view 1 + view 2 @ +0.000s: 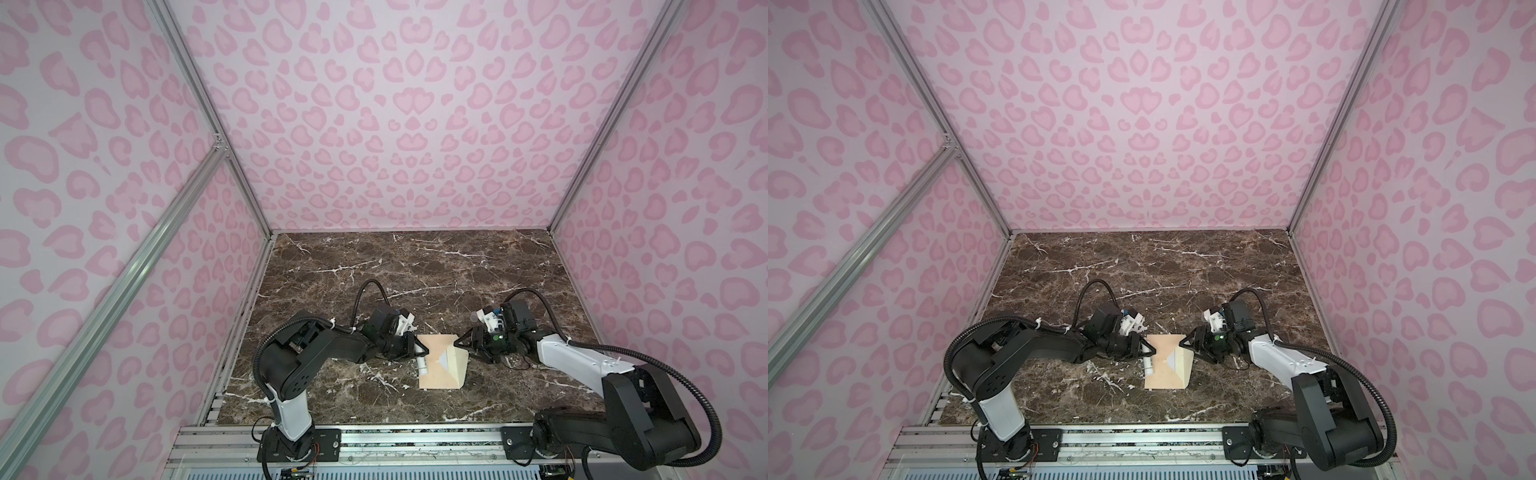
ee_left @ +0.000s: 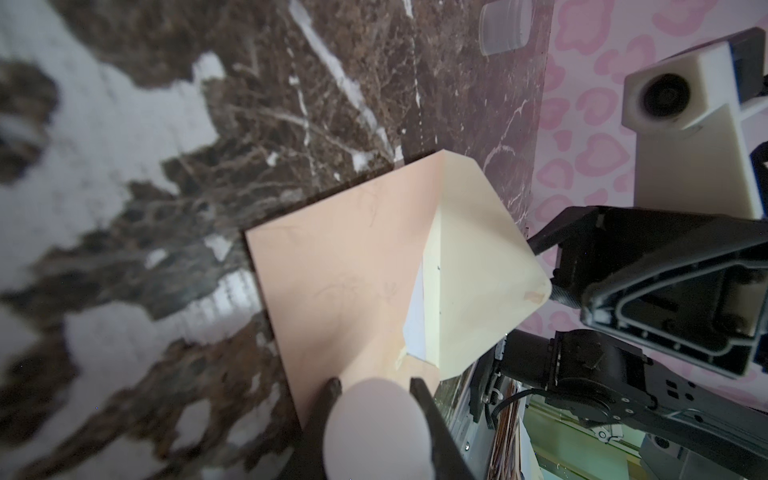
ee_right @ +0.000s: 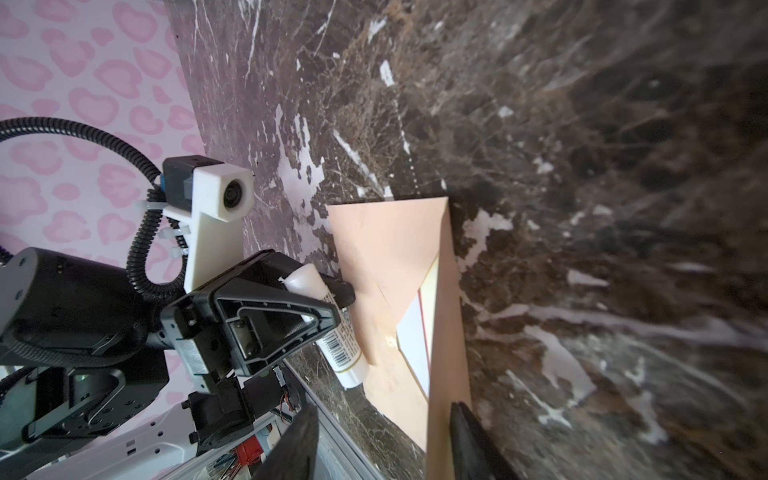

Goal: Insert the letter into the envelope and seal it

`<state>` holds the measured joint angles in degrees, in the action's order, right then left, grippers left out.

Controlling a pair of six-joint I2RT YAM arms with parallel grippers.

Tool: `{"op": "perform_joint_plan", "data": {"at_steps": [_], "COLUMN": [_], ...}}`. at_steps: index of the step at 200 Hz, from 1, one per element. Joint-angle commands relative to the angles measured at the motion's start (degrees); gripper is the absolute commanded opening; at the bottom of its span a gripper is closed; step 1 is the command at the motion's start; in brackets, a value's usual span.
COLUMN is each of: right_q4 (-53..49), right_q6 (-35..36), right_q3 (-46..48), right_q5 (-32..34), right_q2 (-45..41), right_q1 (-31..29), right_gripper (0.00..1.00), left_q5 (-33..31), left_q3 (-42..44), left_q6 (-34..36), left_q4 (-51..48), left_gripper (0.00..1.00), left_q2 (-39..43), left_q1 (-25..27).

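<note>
The peach-tan envelope (image 1: 434, 374) (image 1: 1160, 376) lies flat on the marble table, near the front middle. Its triangular flap (image 1: 456, 365) (image 2: 478, 266) (image 3: 446, 332) stands raised on the right side. A white sliver of the letter (image 2: 415, 320) (image 3: 413, 345) shows in the envelope's mouth under the flap. My left gripper (image 1: 422, 353) (image 2: 376, 384) is shut on a white glue stick (image 1: 422, 365) (image 3: 345, 336), whose end rests on the envelope's left part. My right gripper (image 1: 464, 350) (image 3: 382, 415) is open, its jaws either side of the flap's tip, one finger against the flap.
Dark marble table (image 1: 415, 270) enclosed by pink patterned walls. An aluminium rail (image 1: 415, 440) with both arm bases runs along the front edge. A small white cap-like cylinder (image 2: 503, 27) sits on the table further off.
</note>
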<state>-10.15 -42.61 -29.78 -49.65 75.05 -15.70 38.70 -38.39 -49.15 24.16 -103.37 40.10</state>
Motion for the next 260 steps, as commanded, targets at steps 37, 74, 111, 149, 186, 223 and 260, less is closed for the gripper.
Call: {"op": "perform_joint_plan", "data": {"at_steps": [37, 74, 111, 149, 186, 223, 260], "right_q4": [4.43, 8.55, 13.71, 13.77, 11.47, 5.98, -4.80], "right_q6": [-1.38, -3.02, -5.69, -5.16, -2.99, 0.16, 4.28], "right_q3": [0.04, 1.13, 1.14, 1.37, 1.39, -0.20, -5.98], "right_q5": [-1.11, -1.38, -2.47, -0.92, 2.18, 6.02, 12.50], "right_q2": [2.53, 4.13, 5.44, 7.26, 8.63, 9.40, 10.45], "right_q1": [-2.43, -3.39, -6.15, -6.97, -6.97, -7.15, -11.06], "right_gripper": [0.61, 0.58, 0.60, 0.57, 0.43, 0.23, 0.19], "left_q5": [-1.78, -1.87, -1.87, -1.96, -2.05, -2.31, -2.24], "left_q3": [0.08, 0.31, 0.34, 0.75, 0.96, 1.21, 0.97], "left_q6": [1.05, 1.23, 1.33, 1.33, 1.41, 1.60, 1.73], "left_q4": [-1.05, -1.10, -1.12, -1.22, -1.44, -1.66, -1.77], "left_gripper": [0.07, 0.07, 0.06, 0.06, 0.06, 0.06, 0.06], "left_q2": [-0.65, -0.43, -0.18, 0.23, 0.69, 1.09, 1.07], "left_q1": [-0.15, -0.13, -0.21, -0.37, -0.55, -0.72, -0.75]}}
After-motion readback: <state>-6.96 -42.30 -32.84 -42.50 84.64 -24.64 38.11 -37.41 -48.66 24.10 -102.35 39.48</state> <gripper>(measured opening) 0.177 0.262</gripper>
